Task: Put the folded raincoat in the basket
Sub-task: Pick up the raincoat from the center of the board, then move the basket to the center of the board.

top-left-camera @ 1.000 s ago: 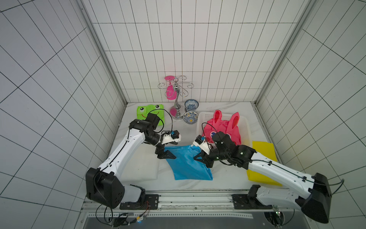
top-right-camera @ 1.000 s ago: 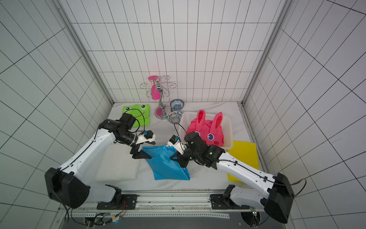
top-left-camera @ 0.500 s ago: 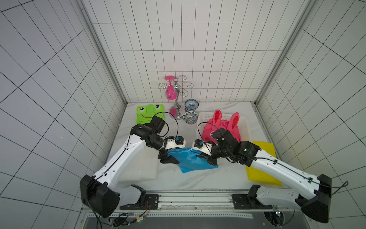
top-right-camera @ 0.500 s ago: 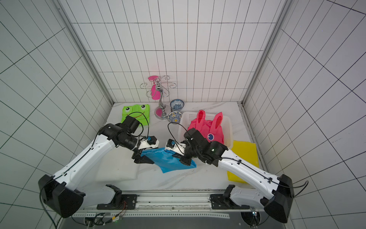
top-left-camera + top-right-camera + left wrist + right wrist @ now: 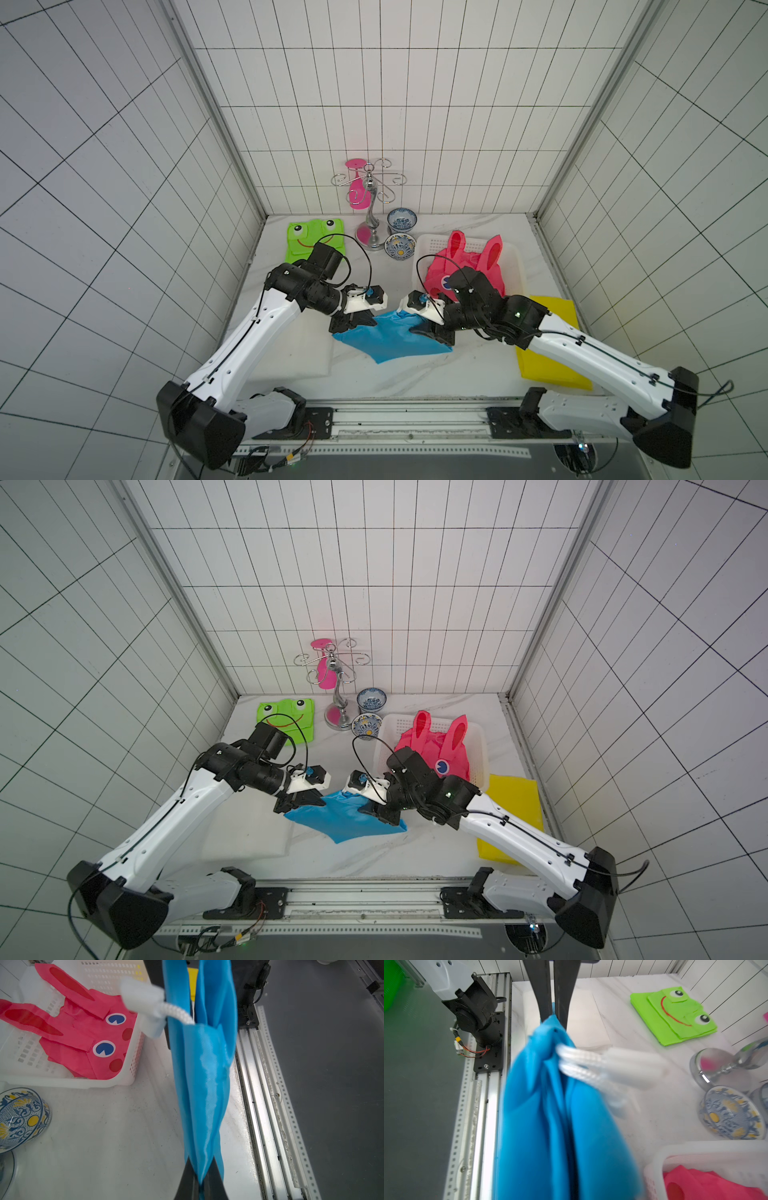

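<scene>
Folded raincoat [image 5: 390,338], the blue one: report position. (Operator)

Suspended between the two arms over the front middle of the table [image 5: 415,382], just beside the basket [image 5: 434,243] and not in it. Whether its lower edge touches the table cannot be told. The basket already contains a pink raincoat [image 5: 469,266]. (Technician)

Claw states? (Operator)

Left claw [image 5: 200,1178]: closed tight on one corner of the blue cloth. Right claw [image 5: 432,334]: at the opposite corner, fingertips covered by cloth. Whether it grips or stands parted cannot be told. (Technician)

Failure modes from here? (Operator)

Three, by judgement.
1. If only the left claw carries the load, the free side is likely to drop and the fold to open, because the cloth looks thin and limp.
2. The hanging hem or the white drawstring toggle [image 5: 141,997] can catch on the basket rim if the transfer passes too low.
3. A low sweep toward the basket can strike the patterned bowl [image 5: 400,246], which stands just beside the basket's corner.

Corrective: lift clear of the rim before moving across. (Technician)
</scene>
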{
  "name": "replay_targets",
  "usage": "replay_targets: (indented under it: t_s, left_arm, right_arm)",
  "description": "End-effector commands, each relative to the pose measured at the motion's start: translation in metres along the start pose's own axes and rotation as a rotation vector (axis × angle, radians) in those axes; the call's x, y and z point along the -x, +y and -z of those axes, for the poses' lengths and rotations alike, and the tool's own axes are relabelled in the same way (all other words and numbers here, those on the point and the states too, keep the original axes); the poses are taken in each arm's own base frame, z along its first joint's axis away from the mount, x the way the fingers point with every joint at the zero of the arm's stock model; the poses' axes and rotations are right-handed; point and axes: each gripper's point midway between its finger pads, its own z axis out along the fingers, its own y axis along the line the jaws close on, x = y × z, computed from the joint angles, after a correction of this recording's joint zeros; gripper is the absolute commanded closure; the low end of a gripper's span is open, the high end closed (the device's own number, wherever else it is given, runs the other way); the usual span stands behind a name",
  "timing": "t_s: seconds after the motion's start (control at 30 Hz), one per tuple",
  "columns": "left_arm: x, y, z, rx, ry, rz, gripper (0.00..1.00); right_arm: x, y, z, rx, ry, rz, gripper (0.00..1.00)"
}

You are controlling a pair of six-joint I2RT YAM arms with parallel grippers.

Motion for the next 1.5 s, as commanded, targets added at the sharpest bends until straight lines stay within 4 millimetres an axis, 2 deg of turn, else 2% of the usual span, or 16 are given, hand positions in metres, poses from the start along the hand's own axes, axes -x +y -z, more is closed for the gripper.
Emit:
replay_targets:
  t_s: [0.0, 0.07, 0.1, 0.17, 0.23, 0.33, 0.47, 0.53, 0.7, 0.9, 1.03, 1.17, 1.47]
  left_arm:
    - [0.008, 0.018, 0.024, 0.114, -0.003, 0.056, 1.00]
    - [0.011, 0.021, 0.043, 0.155, -0.028, 0.092, 1.00]
    - [0.012, 0.023, 0.054, 0.185, -0.041, 0.109, 1.00]
    - [0.013, 0.027, 0.074, 0.256, -0.041, 0.127, 1.00]
    - [0.014, 0.030, 0.093, 0.333, -0.028, 0.137, 1.00]
    - [0.017, 0.038, 0.120, 0.467, 0.001, 0.171, 1.00]
    - [0.008, 0.064, 0.157, 0.702, 0.073, 0.307, 1.00]
    - [0.001, 0.078, 0.174, 0.826, 0.093, 0.364, 1.00]
    - [-0.013, 0.091, 0.199, 0.986, 0.085, 0.482, 1.00]
    - [-0.019, 0.094, 0.210, 1.034, 0.069, 0.534, 1.00]
    - [-0.023, 0.092, 0.212, 1.039, 0.072, 0.549, 1.00]
    - [-0.029, 0.089, 0.208, 1.025, 0.084, 0.561, 1.00]
    - [-0.036, 0.080, 0.204, 0.999, 0.118, 0.554, 1.00]
  right_arm:
    - [0.011, -0.019, 0.021, -0.111, -0.051, -0.037, 0.38]
    - [0.001, -0.031, 0.027, -0.144, -0.039, -0.126, 0.23]
    - [-0.006, -0.038, 0.031, -0.152, -0.030, -0.185, 0.21]
    - [-0.021, -0.054, 0.035, -0.175, 0.000, -0.300, 0.21]
    - [-0.039, -0.078, 0.036, -0.273, 0.037, -0.421, 0.21]
    - [-0.058, -0.107, 0.029, -0.394, 0.063, -0.582, 0.21]
    - [-0.084, -0.143, 0.016, -0.500, 0.101, -0.863, 0.24]
    - [-0.091, -0.153, 0.005, -0.485, 0.112, -0.983, 0.24]
    - [-0.088, -0.163, -0.038, -0.356, 0.127, -1.038, 0.25]
    - [-0.095, -0.182, -0.067, -0.342, 0.165, -0.981, 0.26]
    - [-0.104, -0.181, -0.088, -0.322, 0.220, -0.949, 0.27]
    - [-0.097, -0.156, -0.106, -0.264, 0.261, -0.908, 0.28]
    - [-0.046, -0.080, -0.145, -0.070, 0.261, -0.805, 0.31]
